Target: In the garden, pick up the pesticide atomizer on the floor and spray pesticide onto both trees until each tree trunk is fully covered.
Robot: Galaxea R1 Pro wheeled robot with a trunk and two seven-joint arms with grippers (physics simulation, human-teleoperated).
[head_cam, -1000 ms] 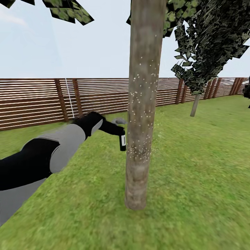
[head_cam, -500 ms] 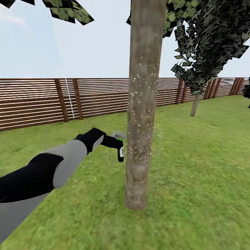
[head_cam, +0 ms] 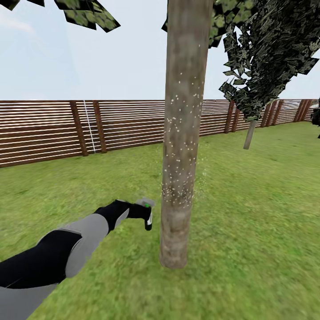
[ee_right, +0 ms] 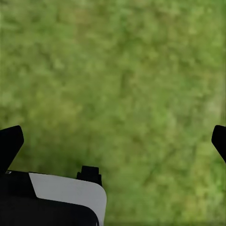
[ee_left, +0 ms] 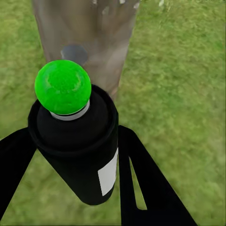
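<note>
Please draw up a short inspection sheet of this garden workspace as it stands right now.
Surface: green grass lawn.
Job's things: black pesticide atomizer, top showing green, beside the grey-brown tree trunk; white specks cover the trunk's middle, its base is bare.
Clutter: nothing seen.
End effectors: left end effector shut on the atomizer; right end effector open over grass.
Cables: nothing seen.
Surroundings: brown slatted wooden fence, dark-leaved tree.

Matt mottled bark tree trunk (head_cam: 181, 133), slatted wooden fence (head_cam: 53, 131), glossy black pesticide atomizer (ee_left: 80, 160)
</note>
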